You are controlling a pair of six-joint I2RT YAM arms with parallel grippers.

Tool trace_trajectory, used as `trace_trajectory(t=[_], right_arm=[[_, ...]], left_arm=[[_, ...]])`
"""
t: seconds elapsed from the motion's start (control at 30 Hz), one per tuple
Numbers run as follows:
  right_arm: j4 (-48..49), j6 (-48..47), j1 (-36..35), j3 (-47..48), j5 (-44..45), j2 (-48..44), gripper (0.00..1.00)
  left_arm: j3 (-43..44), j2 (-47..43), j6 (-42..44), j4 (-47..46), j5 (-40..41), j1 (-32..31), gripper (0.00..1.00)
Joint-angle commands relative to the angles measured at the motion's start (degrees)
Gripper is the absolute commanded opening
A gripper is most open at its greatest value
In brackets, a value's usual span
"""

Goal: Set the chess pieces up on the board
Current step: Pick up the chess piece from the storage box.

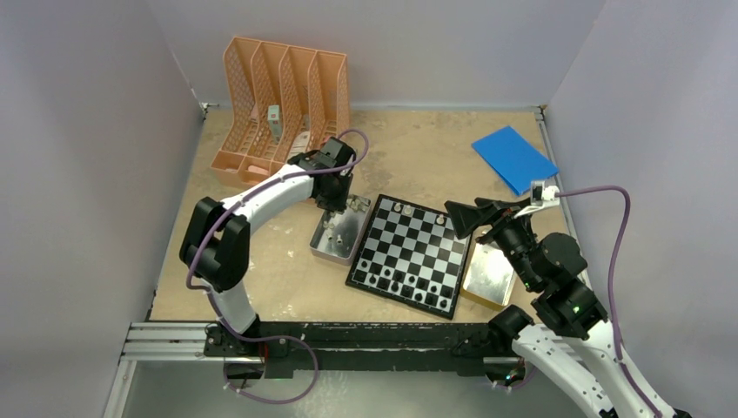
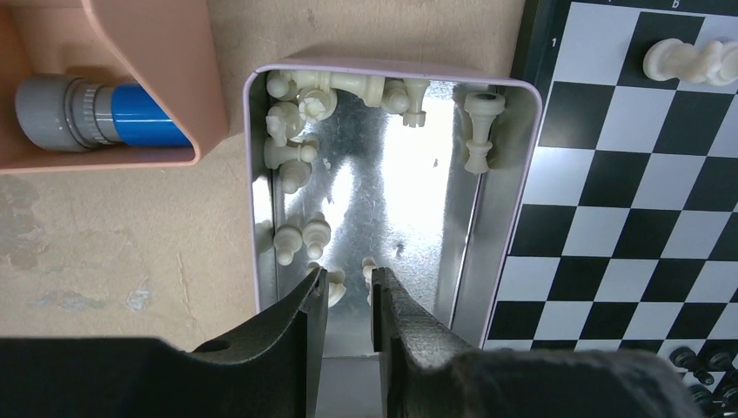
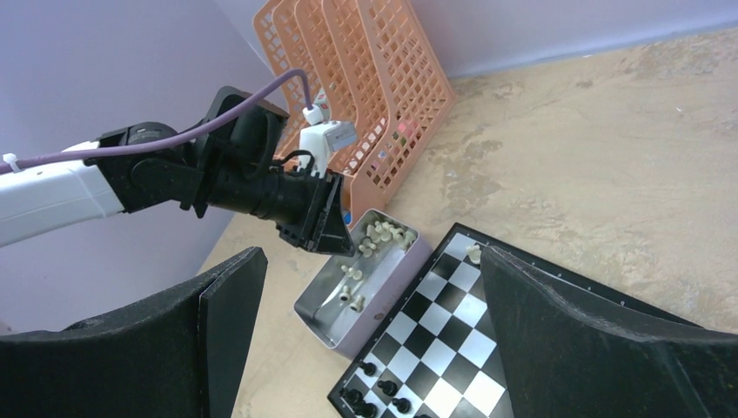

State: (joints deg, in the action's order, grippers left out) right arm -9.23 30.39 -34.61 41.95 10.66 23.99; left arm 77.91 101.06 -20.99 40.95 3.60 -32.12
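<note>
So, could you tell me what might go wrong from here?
The left gripper hangs, jaws narrow, over close-lying white pieces in the tin; closing might catch two or flick one away. The tin lies against the board, so pushing it could jolt the black pieces standing there.

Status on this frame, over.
Left hand nearly shut inside tin among white pieces, grip unclear. Right hand wide open, empty, over board edge. Board mostly bare. Nothing blocking.

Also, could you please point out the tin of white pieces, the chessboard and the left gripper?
tin of white pieces [image 2: 383,200], left wrist view, on its bare metal floor.
chessboard [image 1: 416,252], top external view, on a bare middle square.
left gripper [image 2: 348,283], left wrist view, midway between its fingertips.
</note>
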Motion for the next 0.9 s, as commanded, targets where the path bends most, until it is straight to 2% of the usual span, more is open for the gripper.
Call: trace_trajectory(t=[0.0, 0.87], right_arm=[[3.17, -1.01, -0.28, 0.3, -1.18, 0.02, 0.95], [3.15, -1.12, -0.28, 0.41, -1.43, -0.51, 0.95]], left_arm=[[-0.39, 0.55, -0.3, -2.85, -0.07, 0.71, 0.25], [-2.71, 5.52, -0.72, -3.38, 1.58, 1.75, 0.25]])
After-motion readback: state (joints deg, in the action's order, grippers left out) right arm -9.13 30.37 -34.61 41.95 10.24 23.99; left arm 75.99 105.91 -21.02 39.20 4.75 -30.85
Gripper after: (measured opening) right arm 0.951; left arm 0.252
